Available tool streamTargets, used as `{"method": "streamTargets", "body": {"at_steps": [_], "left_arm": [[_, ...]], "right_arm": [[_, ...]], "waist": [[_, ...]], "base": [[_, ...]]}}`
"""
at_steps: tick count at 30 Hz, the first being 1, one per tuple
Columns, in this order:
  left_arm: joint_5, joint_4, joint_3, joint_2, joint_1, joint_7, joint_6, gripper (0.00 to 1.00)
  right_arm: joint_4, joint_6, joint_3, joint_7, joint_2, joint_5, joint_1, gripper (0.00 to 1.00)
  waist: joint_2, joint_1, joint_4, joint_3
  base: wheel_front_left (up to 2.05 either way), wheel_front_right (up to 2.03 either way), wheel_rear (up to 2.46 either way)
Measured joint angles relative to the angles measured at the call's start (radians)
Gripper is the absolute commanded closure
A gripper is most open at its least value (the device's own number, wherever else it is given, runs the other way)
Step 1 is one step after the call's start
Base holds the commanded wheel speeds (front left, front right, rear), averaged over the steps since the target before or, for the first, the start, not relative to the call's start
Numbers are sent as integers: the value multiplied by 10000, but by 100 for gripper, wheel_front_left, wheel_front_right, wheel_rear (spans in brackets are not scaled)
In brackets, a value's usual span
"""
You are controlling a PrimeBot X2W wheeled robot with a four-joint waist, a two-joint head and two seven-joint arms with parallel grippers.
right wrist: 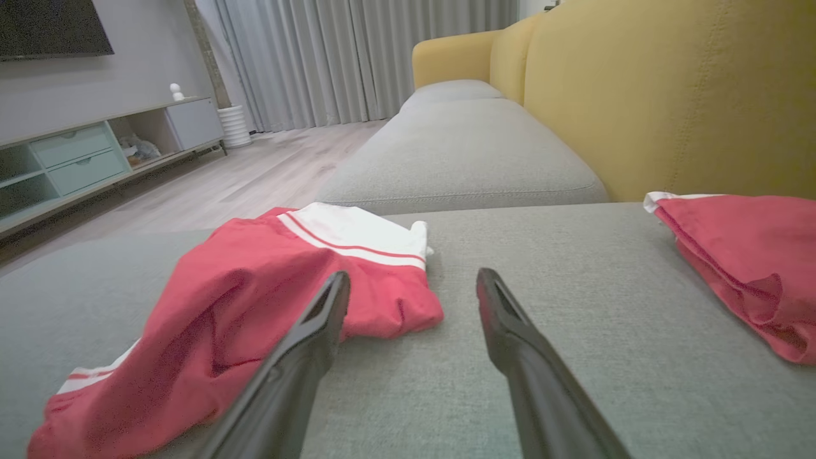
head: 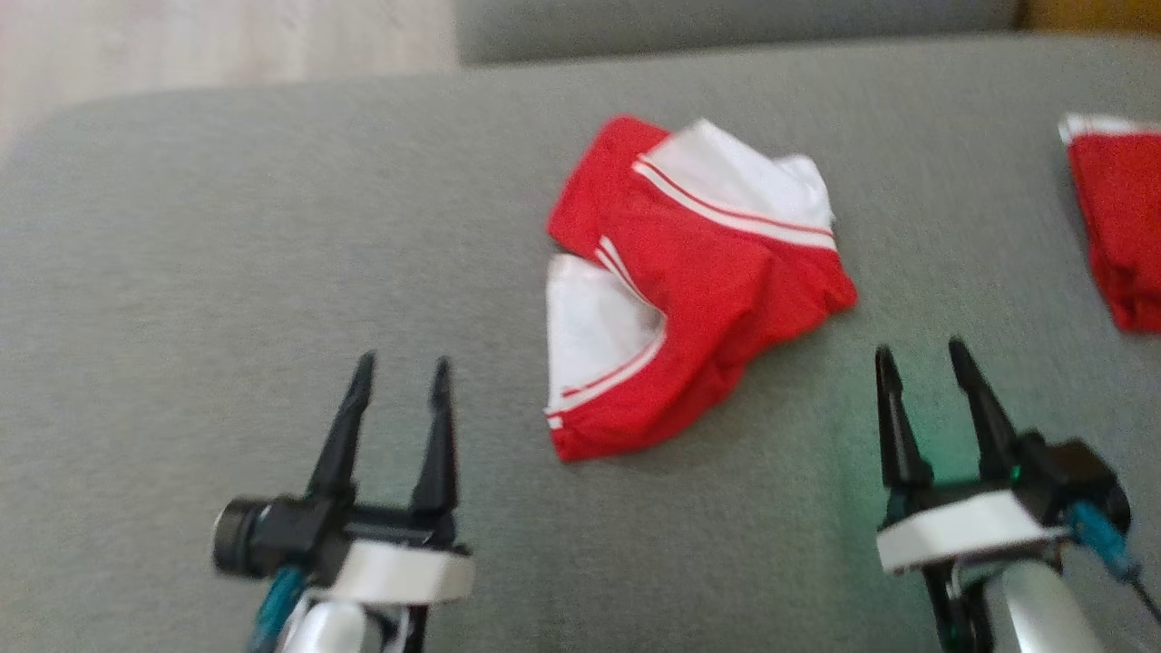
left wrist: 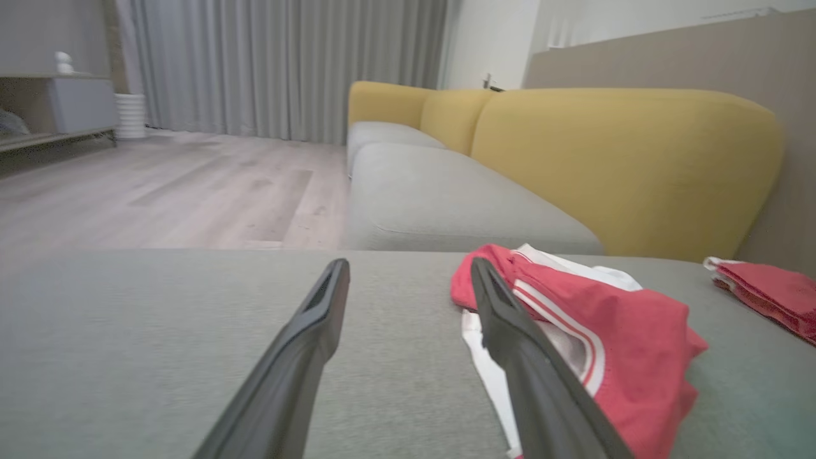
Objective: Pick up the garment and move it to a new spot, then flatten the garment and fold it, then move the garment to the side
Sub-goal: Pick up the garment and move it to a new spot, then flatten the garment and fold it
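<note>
While the left gripper [head: 404, 361] and right gripper [head: 919, 349] are open and empty, a bad pinch could bunch the crumpled red-and-white cloth garment [head: 717, 272] between them.

Garment [left wrist: 637, 338] partly behind left gripper [left wrist: 408, 268], second red cloth [head: 1120, 227] cut off

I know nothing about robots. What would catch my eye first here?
A crumpled red and white garment lies in the middle of the grey sofa seat, loose and unheld. Nearer the robot, the left claw and right claw stand open, one to each side of it. A second red garment sits at the seat's right edge, near the yellow backrest.
</note>
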Motion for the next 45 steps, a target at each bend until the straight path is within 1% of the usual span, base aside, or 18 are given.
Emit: {"method": "streamTargets", "body": {"at_steps": [3, 6, 9, 13, 26, 34, 45], "left_arm": [[73, -339, 614, -2, 704, 0, -19, 0], [589, -631, 995, 0, 1366, 0, -29, 0], [826, -665, 1174, 0, 1901, 0, -56, 0], [876, -539, 1241, 4, 2316, 0, -119, 0], [876, -75, 1214, 4, 2371, 0, -249, 0], [876, 61, 1212, 4, 2376, 2, -362, 0], [876, 92, 1193, 4, 2410, 0, -366, 0]], "right_arm": [[176, 0, -75, 29, 21, 0, 519, 0], [167, 0, -148, 29, 40, 2, 1051, 0], [63, 0, -150, 35, 56, 84, 1452, 0], [-67, 0, -90, 40, 65, 159, 1806, 0], [-165, 0, 180, 40, 71, 238, 1925, 0], [-173, 0, 196, 40, 71, 238, 2064, 0], [-173, 0, 217, 40, 71, 238, 2066, 0]], "waist": [[0, 0, 458, -638], [0, -2, 883, -1189], [0, 0, 1221, -1624], [0, 0, 1472, -2027], [0, 3, 1265, -2260], [0, 3, 1305, -2375], [0, 3, 1334, -2333]], "base": [[0, 0, 0], [0, 0, 0], [0, 0, 0], [0, 0, 0], [0, 0, 0], [0, 0, 0], [0, 0, 0]]}}
